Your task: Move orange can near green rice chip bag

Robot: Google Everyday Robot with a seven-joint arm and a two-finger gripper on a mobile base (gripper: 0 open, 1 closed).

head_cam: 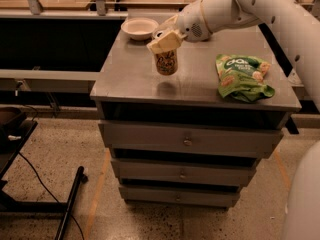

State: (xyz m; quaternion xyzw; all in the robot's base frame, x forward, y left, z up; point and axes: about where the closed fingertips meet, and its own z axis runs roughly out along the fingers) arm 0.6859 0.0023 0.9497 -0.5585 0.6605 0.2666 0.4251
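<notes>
Camera view, left to right. On floor at far left: black stand leg (70, 204). On grey worktop (130, 79), rear left corner: pale bowl (140, 28), upright. Just right of bowl: tool (165, 43), closed around upper end of orange can (166, 63). Held upright, lifted clear of worktop, shadow directly beneath, a little left of mid-width. Well apart to the right: green rice chip bag (242, 76), lying flat near right edge, white lettering up. Above and beyond bag: white arm (260, 9), reaching in from upper right. Below worktop: three drawers (187, 141).
</notes>
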